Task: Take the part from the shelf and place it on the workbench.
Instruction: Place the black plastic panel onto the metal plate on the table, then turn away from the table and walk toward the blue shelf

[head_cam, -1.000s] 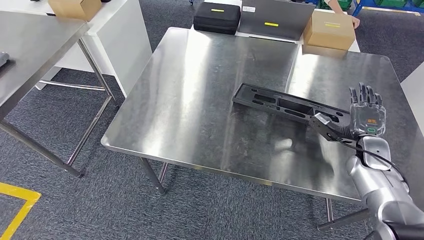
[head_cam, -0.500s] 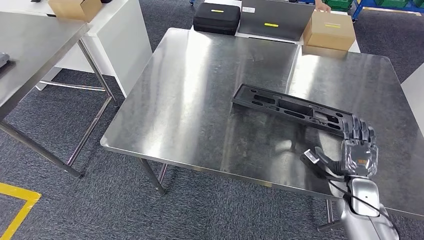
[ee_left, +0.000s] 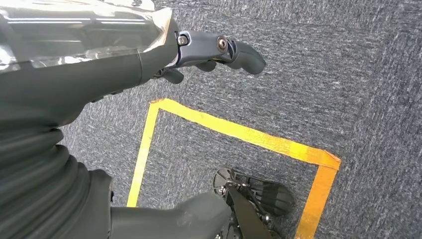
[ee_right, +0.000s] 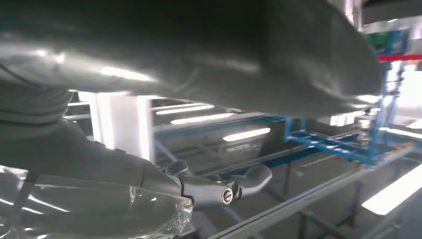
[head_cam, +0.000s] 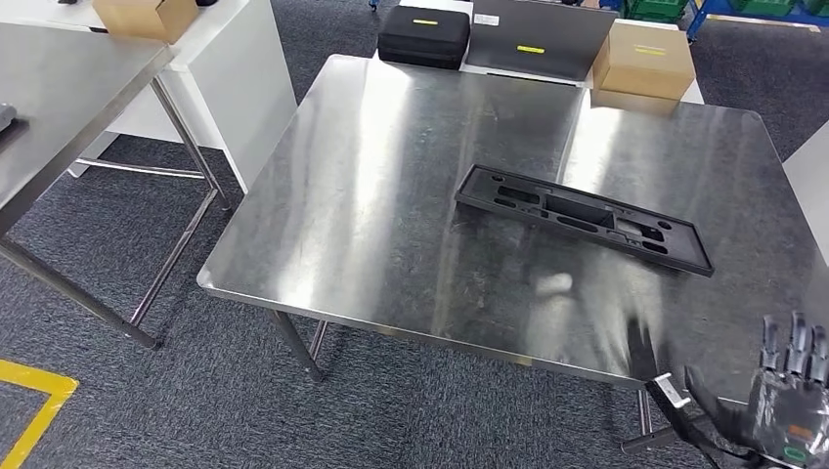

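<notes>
Below the workbench [head_cam: 391,195] near edge, at the lower right corner of the head view, the right hand [head_cam: 782,410] is seen off the tabletop. Its fingers [head_cam: 794,344] are spread and pointing up, the thumb is stuck out to the side, and nothing is held. In the right wrist view the same hand [ee_right: 219,186] is seen from behind with fingers slightly bent and nothing between them.

The left hand [ee_left: 209,52] is seen in the left wrist view, hanging over grey carpet with a yellow tape line [ee_left: 239,132] beneath it. Fingers are loosely curled and nothing is gripped.

The part [head_cam: 584,217] lies flat on the workbench, right of centre, clear of the hand and untouched. It is a long black tray-like moulding with several recessed slots and cutouts and a raised rim. It is set at a slant, one end nearer the bench centre and the other end nearer the right edge. Bare steel is left on all sides of it: a wide strip toward the near edge, a large patch to the left, a narrower margin to the right.

Left of the workbench, across a carpet gap, a second steel table [head_cam: 68,88] is seen. Beyond the workbench far edge, a black case [head_cam: 424,34], a grey panel [head_cam: 540,37] and a cardboard box [head_cam: 643,59] are lined up.
</notes>
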`<state>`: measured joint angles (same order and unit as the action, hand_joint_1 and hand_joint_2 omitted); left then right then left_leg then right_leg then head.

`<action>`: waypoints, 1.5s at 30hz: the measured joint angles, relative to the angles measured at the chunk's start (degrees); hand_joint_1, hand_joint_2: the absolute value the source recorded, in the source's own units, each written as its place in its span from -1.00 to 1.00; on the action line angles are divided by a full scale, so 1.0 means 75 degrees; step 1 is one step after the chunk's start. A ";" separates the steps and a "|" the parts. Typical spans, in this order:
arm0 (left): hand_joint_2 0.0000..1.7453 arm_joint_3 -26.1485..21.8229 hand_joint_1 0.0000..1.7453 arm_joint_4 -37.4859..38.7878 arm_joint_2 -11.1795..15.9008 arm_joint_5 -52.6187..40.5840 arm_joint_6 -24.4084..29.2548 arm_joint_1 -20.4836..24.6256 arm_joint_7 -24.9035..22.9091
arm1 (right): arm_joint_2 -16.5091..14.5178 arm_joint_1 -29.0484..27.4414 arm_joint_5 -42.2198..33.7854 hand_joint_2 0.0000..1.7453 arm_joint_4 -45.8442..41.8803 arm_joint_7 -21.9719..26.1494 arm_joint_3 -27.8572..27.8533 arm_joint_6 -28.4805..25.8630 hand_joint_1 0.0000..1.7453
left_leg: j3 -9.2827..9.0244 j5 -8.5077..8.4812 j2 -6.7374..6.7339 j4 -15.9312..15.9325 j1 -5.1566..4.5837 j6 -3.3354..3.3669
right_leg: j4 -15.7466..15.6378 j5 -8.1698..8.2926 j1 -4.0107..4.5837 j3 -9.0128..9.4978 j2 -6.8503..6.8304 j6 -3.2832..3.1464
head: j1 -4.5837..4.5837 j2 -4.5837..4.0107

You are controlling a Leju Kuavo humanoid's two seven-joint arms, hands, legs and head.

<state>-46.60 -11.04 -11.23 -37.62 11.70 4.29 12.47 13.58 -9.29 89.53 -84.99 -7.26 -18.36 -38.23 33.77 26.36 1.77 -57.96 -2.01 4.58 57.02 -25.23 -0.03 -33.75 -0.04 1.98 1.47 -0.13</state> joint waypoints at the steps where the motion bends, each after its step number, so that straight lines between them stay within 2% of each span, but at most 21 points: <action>1: 1.00 -0.0014 -1.00 0.0000 -0.0007 0.0000 0.0003 0.0003 -0.0001 | -0.0061 -0.0116 0.0001 -1.00 -0.0154 0.0022 -0.0137 0.0000 -1.00 | -0.0006 0.0005 -0.0019 0.0000 -0.0002 0.0003 | 0.0000 0.0000 -0.0001 -0.0001 0.0016 0.0000 | 0.0001 0.0000; 4: 1.00 -0.0040 -1.00 0.0000 -0.0021 0.0000 0.0007 0.0020 -0.0007 | -0.0197 -0.0394 -0.0004 -1.00 -0.0516 0.0153 -0.0430 0.0001 -1.00 | -0.0029 0.0012 -0.0050 0.0000 -0.0004 0.0011 | -0.0002 -0.0003 -0.0004 0.0001 0.0036 -0.0005 | -0.0003 0.0000; 7: 1.00 -0.0091 -1.00 0.0000 -0.0027 0.0038 0.0031 0.0024 -0.0034 | -0.0460 -0.0712 -0.0278 -1.00 -0.0787 0.0960 -0.0708 0.0000 -1.00 | -0.0045 0.0014 -0.0052 0.0000 -0.0005 0.0014 | -0.0003 -0.0012 -0.0008 -0.0012 0.0033 -0.0011 | -0.0004 0.0000; 9: 0.00 -0.0144 -1.00 0.0000 -0.0031 0.0096 0.0050 0.0022 -0.0059 | -0.0837 -0.1089 -0.0648 -1.00 -0.0990 0.1965 -0.0973 0.0001 -1.00 | -0.0065 0.0026 -0.0041 0.0001 -0.0005 0.0013 | -0.0004 -0.0031 -0.0008 -0.0010 0.0024 -0.0027 | -0.0005 0.0000; 11: -1.00 -0.0221 -1.00 0.0000 -0.0044 0.0132 0.0052 0.0017 -0.0075 | -0.1415 -0.1410 -0.0925 -1.00 -0.1096 0.3066 -0.1353 0.0001 -1.00 | -0.0072 0.0040 -0.0038 0.0003 -0.0002 0.0008 | -0.0003 -0.0042 -0.0007 0.0023 0.0020 -0.0042 | -0.0003 0.0000; 15: 1.00 -0.0345 -1.00 0.0000 -0.0110 0.0146 0.0052 0.0029 -0.0073 | -0.2573 -0.1444 -0.0593 -1.00 -0.0897 0.4712 -0.2350 0.0003 -1.00 | -0.0084 0.0054 -0.0080 0.0005 0.0008 -0.0011 | -0.0002 -0.0040 -0.0001 0.0050 0.0061 -0.0053 | 0.0001 0.0000; 17: 0.00 -0.0395 -1.00 0.0000 -0.0155 0.0147 0.0057 0.0043 -0.0056 | -0.3096 -0.1176 -0.0368 -1.00 -0.0480 0.5253 -0.3048 0.0003 -1.00 | -0.0097 0.0058 -0.0088 0.0006 0.0013 -0.0017 | -0.0002 -0.0043 0.0002 0.0044 0.0071 -0.0058 | 0.0001 0.0000; 19: -1.00 -0.0448 -1.00 0.0000 -0.0199 0.0145 0.0061 0.0052 -0.0038 | -0.3403 -0.0756 -0.0225 -1.00 0.0333 0.5401 -0.3877 0.0003 -1.00 | -0.0110 0.0063 -0.0090 0.0006 0.0013 -0.0021 | -0.0002 -0.0052 0.0003 0.0021 0.0073 -0.0066 | 0.0001 0.0000; 21: -1.00 -0.0479 -1.00 0.0000 -0.0226 0.0097 0.0060 0.0056 -0.0040 | -0.3452 -0.0301 -0.0114 -1.00 0.1503 0.4949 -0.4735 0.0003 -1.00 | -0.0121 0.0068 -0.0087 0.0008 0.0012 -0.0021 | -0.0002 -0.0066 0.0004 0.0012 0.0072 -0.0075 | -0.0003 0.0000; 24: -1.00 -0.0480 -1.00 0.0000 -0.0233 -0.0057 0.0054 0.0057 -0.0108 | -0.3223 0.0276 -0.0125 -1.00 0.3686 0.3601 -0.5727 0.0004 -1.00 | -0.0121 0.0069 -0.0085 0.0008 0.0003 -0.0018 | -0.0002 -0.0067 0.0002 0.0051 0.0072 -0.0075 | -0.0007 0.0000; 26: -1.00 -0.0480 -1.00 0.0000 -0.0233 -0.0138 0.0071 0.0057 -0.0173 | -0.3052 0.0532 -0.0126 -1.00 0.4899 0.3010 -0.6132 0.0003 -1.00 | -0.0120 0.0067 -0.0088 0.0006 -0.0004 -0.0014 | -0.0002 -0.0060 -0.0002 0.0086 0.0074 -0.0074 | -0.0002 0.0000; 30: -1.00 -0.0477 -1.00 0.0000 -0.0249 -0.0283 0.0098 0.0071 -0.0259 | -0.2742 0.0979 -0.0012 -1.00 0.6786 0.2369 -0.6631 0.0004 -1.00 | -0.0127 0.0067 -0.0098 0.0005 -0.0005 -0.0013 | -0.0002 -0.0058 -0.0004 0.0092 0.0080 -0.0076 | 0.0000 0.0000; 32: -1.00 -0.0463 -1.00 0.0000 -0.0252 -0.0395 0.0082 0.0074 -0.0283 | -0.2607 0.1145 -0.0032 0.00 0.7473 0.2159 -0.6742 0.0063 -1.00 | -0.0128 0.0067 -0.0097 0.0006 -0.0004 -0.0013 | -0.0002 -0.0058 -0.0004 0.0093 0.0079 -0.0077 | -0.0002 0.0000; 34: -1.00 -0.0421 -1.00 0.0000 -0.0246 -0.0562 -0.0004 0.0074 -0.0294 | -0.2516 0.1310 -0.0181 1.00 0.8052 0.1940 -0.6861 0.0574 -1.00 | -0.0128 0.0067 -0.0097 0.0006 -0.0002 -0.0013 | -0.0002 -0.0059 -0.0004 0.0093 0.0079 -0.0077 | -0.0002 0.0000; 38: -1.00 -0.0170 -1.00 0.0000 -0.0113 -0.1095 -0.0490 0.0070 -0.0249 | -0.2480 0.1567 -0.0660 1.00 0.8871 0.1598 -0.7197 0.2961 -1.00 | -0.0128 0.0067 -0.0097 0.0006 0.0003 -0.0014 | -0.0002 -0.0059 -0.0001 0.0096 0.0079 -0.0079 | -0.0004 0.0000; 41: -1.00 0.0062 -1.00 0.0000 -0.0006 -0.1351 -0.0665 0.0072 -0.0237 | -0.2555 0.1703 -0.0873 1.00 0.9203 0.1398 -0.7434 0.3531 -1.00 | -0.0130 0.0066 -0.0099 0.0007 0.0005 -0.0015 | -0.0001 -0.0058 0.0000 0.0097 0.0079 -0.0079 | 0.0002 0.0000; 45: -1.00 0.0299 -1.00 0.0000 0.0062 -0.1565 -0.0838 0.0079 -0.0259 | -0.2557 0.1852 -0.1028 -1.00 0.9434 0.1355 -0.7680 0.3609 -1.00 | -0.0132 0.0064 -0.0098 0.0007 0.0014 -0.0017 | -0.0001 -0.0059 0.0003 0.0098 0.0079 -0.0080 | -0.0003 0.0000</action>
<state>-44.36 -11.04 -10.77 -49.35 5.41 4.88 10.52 -5.60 4.60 81.82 -14.23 2.90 -75.96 -11.16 32.78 26.85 1.03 -57.91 -1.91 4.45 57.02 -25.67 -0.01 -33.02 0.55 1.38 1.45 -0.13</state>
